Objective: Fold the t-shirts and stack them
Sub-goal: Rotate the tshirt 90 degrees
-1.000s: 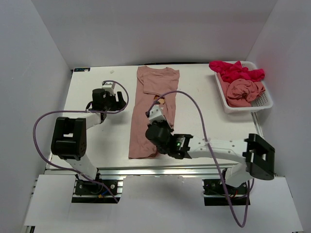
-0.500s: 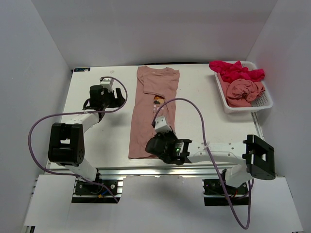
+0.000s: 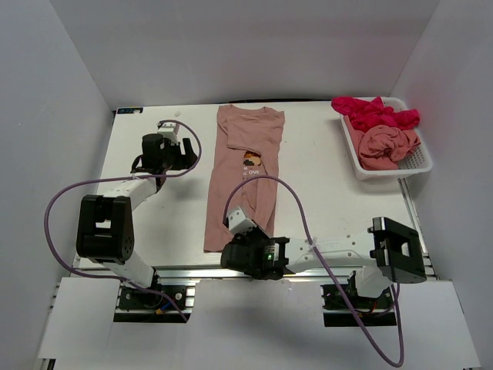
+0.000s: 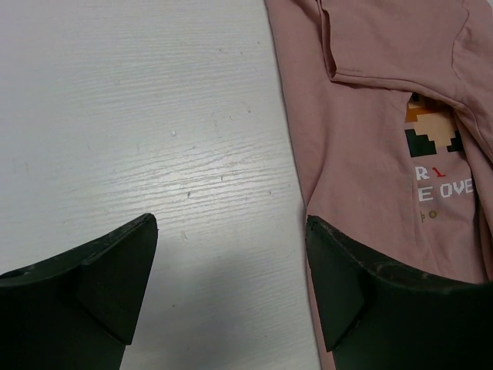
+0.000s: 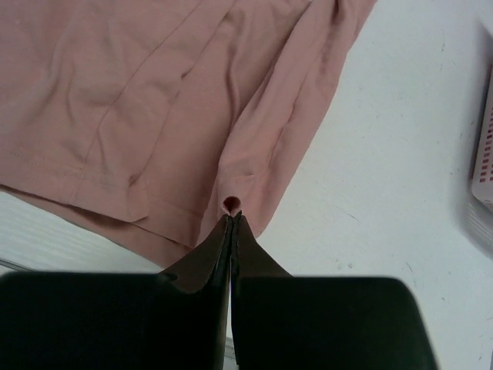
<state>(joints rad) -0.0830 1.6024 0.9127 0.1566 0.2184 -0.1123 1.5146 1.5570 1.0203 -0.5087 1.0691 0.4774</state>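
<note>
A dusty pink t-shirt [image 3: 243,181] lies lengthwise down the middle of the table, its sides folded in and a small pixel print [image 3: 251,160] showing. My right gripper [image 3: 240,240] is at the shirt's near hem, shut on a small pinch of pink fabric [image 5: 232,203] beside the right folded edge. In the right wrist view the t-shirt [image 5: 154,100] spreads away from the fingertips [image 5: 233,217]. My left gripper [image 3: 185,156] stands open and empty over bare table, just left of the shirt's edge [image 4: 370,154]; its fingers [image 4: 115,262] straddle white tabletop.
A white mesh basket [image 3: 416,166] at the far right holds a bunched magenta-red t-shirt [image 3: 373,114] and a bunched pink one [image 3: 389,145]. The table's near edge and metal rail [image 3: 254,270] run right behind the right wrist. Purple cables loop over both arms.
My right gripper, still shut, has travelled down the shirt toward the near edge, uncovering the chest print. The left arm rose slightly and then held still.
</note>
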